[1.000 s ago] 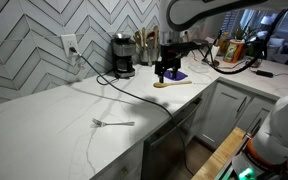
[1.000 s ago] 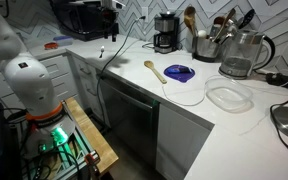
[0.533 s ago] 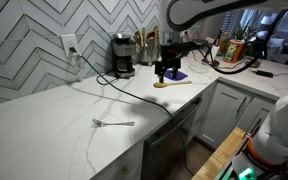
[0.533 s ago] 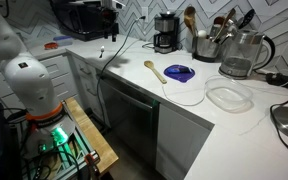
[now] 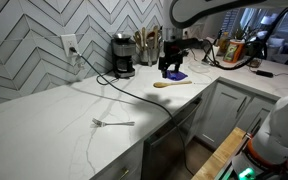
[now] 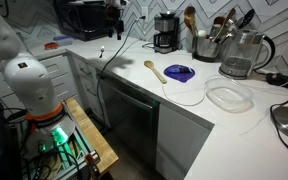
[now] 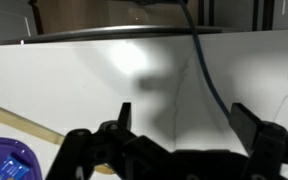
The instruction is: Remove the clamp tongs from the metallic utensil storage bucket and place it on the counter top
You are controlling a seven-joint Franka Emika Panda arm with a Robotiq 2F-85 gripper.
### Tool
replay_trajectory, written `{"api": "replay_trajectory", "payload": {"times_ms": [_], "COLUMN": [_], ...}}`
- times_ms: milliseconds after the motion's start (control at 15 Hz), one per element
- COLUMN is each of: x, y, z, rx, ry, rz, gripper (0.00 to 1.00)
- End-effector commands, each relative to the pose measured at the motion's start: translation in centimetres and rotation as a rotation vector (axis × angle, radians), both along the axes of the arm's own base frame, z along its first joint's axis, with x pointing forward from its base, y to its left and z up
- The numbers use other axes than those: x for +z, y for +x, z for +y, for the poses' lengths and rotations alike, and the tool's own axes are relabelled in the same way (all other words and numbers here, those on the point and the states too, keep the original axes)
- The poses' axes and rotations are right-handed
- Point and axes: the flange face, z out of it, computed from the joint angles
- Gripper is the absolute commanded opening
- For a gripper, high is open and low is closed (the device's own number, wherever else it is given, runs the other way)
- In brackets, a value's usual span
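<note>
One black Robotiq gripper, seen above the white stone counter top with faint grey veining; in the wrist view its jaws are spread wide and nothing is held between them. One metallic utensil storage bucket, set by the chevron-tiled wall between a black coffee maker and a glass kettle. Several utensils are stood in it, and the clamp tongs cannot be told apart among them. One wooden spoon and one purple round item, laid just beside each other on the counter.
</note>
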Motion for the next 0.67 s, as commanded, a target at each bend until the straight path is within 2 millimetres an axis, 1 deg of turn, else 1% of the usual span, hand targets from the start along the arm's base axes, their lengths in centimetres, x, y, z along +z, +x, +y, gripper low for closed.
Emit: {"api": "replay_trajectory", "payload": {"times_ms": [0, 267, 333, 600], "x": [2.5, 5.7, 6.9, 11.2], "y": [1.4, 3.8, 4.5, 7.7], "z": [-6.4, -13.7, -15.3, -20.7], "rx": [0.097, 0.239, 0.269, 0.381], "ry": [-0.066, -0.146, -0.152, -0.195], "rz": [-0.054, -0.152, -0.197, -0.405], "gripper": [1.00, 1.00, 1.00, 1.00]}}
